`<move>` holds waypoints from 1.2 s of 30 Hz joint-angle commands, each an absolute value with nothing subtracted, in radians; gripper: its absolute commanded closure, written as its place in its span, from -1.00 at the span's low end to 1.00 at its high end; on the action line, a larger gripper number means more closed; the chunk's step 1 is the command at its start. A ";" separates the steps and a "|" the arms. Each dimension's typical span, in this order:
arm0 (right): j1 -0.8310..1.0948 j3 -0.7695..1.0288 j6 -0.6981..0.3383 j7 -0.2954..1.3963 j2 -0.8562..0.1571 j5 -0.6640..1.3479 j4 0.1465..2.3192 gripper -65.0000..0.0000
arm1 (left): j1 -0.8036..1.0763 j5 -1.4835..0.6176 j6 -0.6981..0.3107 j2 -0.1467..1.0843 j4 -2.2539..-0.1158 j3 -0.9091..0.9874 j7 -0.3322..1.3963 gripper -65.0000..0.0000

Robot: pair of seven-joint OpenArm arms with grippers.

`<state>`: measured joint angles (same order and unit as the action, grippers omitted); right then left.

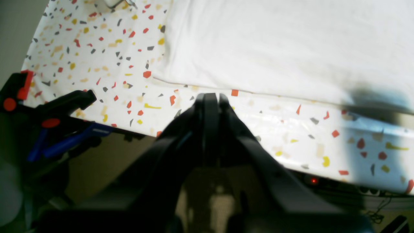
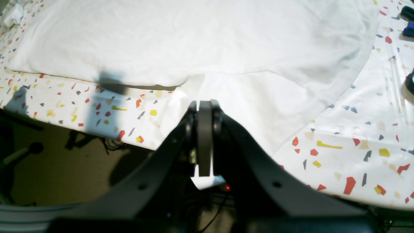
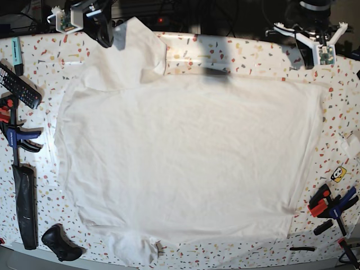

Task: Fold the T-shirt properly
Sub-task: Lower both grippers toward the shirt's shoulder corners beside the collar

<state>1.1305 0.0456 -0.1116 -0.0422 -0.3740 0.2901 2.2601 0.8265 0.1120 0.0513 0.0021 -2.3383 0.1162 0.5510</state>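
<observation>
The T-shirt (image 3: 185,163) lies spread flat over most of the speckled desk (image 3: 247,53), filling the middle of the base view from about 9 o'clock to 3 o'clock. One sleeve (image 3: 138,53) sticks out toward 11 o'clock, reaching the far edge of the desk; another bit of cloth pokes out at 7 o'clock near the near edge.

The right gripper (image 2: 204,105) hangs at 11 o'clock in the base view (image 3: 104,34), high above the desk by that far sleeve. Its fingers (image 2: 204,136) are pressed together, and in the right wrist view the sleeve cloth (image 2: 245,106) lies well below their tips; they do not pinch it.

The left gripper (image 1: 210,97) is at 2 o'clock in the base view (image 3: 306,53), off the far right corner of the shirt. Its fingers (image 1: 209,129) are closed with nothing between them, hovering over bare desk (image 1: 275,129), with the shirt's hem (image 1: 258,48) just beyond the tips.

Clamps (image 3: 332,205) lie at 4 o'clock, another clamp (image 3: 14,135) at 9 o'clock beside a remote (image 3: 19,84), and a dark controller (image 3: 61,242) at 7 o'clock
</observation>
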 commanded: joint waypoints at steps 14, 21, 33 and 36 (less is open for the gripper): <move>1.110 0.065 -0.098 0.184 -0.298 0.311 2.304 0.18 | 0.822 0.220 0.056 0.003 -2.356 0.117 0.547 0.46; 0.966 0.252 -0.097 0.414 -0.280 0.506 2.303 0.18 | 0.718 0.247 0.023 0.003 -2.356 0.117 0.699 0.45; 0.952 0.507 -0.100 0.487 -0.280 0.665 2.218 0.18 | 0.587 0.337 -0.031 0.003 -2.298 0.117 0.718 0.32; 0.928 0.511 -0.140 0.485 -0.280 0.703 2.124 0.18 | 0.581 0.350 -0.030 0.004 -2.267 0.117 0.718 0.32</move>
